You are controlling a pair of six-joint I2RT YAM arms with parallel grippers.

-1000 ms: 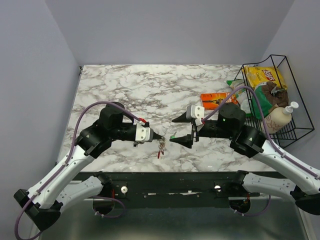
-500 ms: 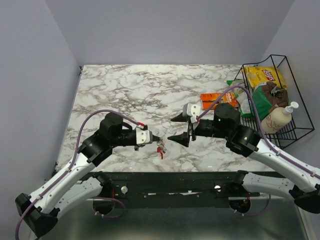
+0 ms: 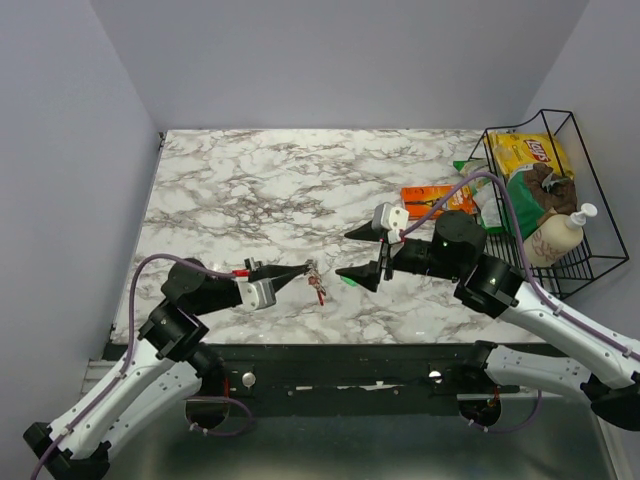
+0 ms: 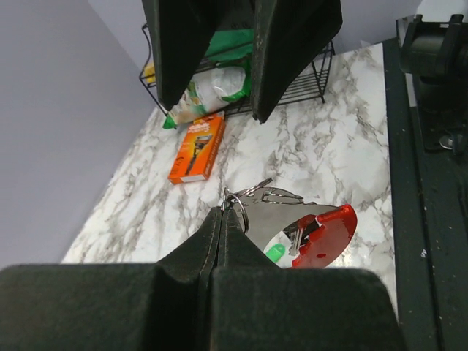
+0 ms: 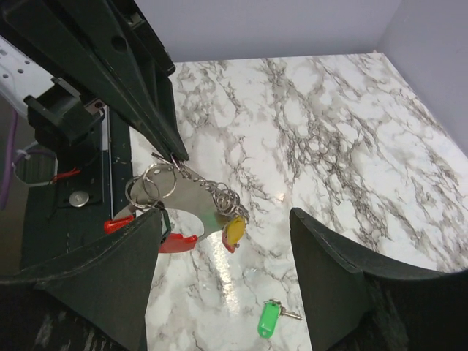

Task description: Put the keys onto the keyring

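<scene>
My left gripper is shut on the keyring, pinching the thin metal loop at its fingertips well above the table. From the ring hang a short chain, a yellow-headed key and a red plastic piece. A green-headed key lies loose on the marble, below and between the jaws of my right gripper. That gripper is open and empty, facing the left one from the right, a short gap away.
An orange flat packet lies behind the right arm. A black wire basket with bags and a pump bottle stands at the table's right edge. The black base rail runs along the near edge.
The left arm has turned its gripper a little, almost in place, still pointing right, the key bunch still held. The right gripper has barely moved.
</scene>
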